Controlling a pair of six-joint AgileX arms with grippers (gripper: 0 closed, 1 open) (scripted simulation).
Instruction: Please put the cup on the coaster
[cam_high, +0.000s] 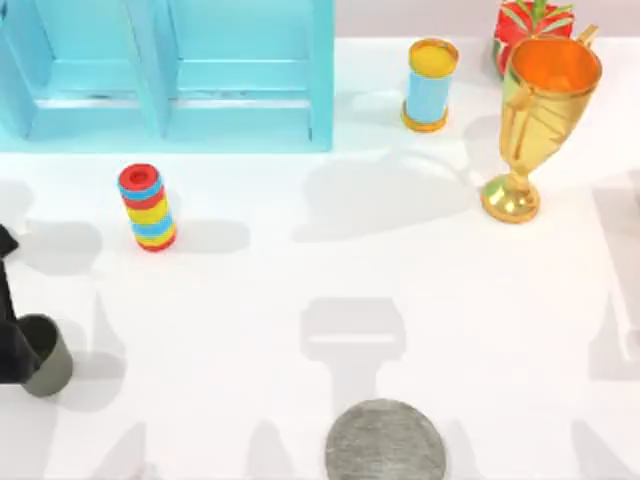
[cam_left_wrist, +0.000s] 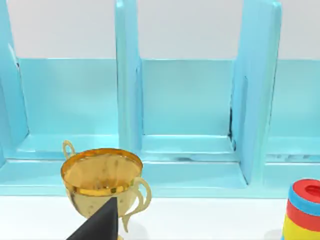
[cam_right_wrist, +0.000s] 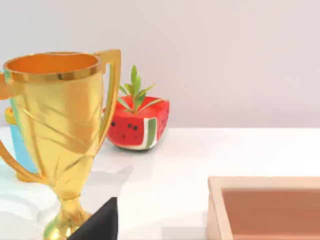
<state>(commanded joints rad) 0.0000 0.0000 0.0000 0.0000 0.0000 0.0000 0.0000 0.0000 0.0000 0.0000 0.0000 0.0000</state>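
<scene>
The cup (cam_high: 48, 366), small and olive-grey with a dark inside, stands on the table near the top view's left edge. My left gripper (cam_high: 16, 350) comes in from that edge, and its black body overlaps the cup's left rim. A black part of the left gripper (cam_left_wrist: 100, 223) also shows low in the left wrist view. The coaster (cam_high: 385, 441), a flat speckled grey disc, lies at the front edge, right of centre and far from the cup. In the right wrist view, a black part of my right gripper (cam_right_wrist: 100, 223) shows close to the gold trophy.
A light-blue shelf (cam_high: 170, 75) fills the back left, with a striped ring stack (cam_high: 148, 207) in front of it. At the back right stand a blue cylinder with yellow rims (cam_high: 431, 85), a gold trophy (cam_high: 540, 110) and a watermelon planter (cam_high: 530, 25). A wooden box (cam_right_wrist: 265, 205) sits near the right arm.
</scene>
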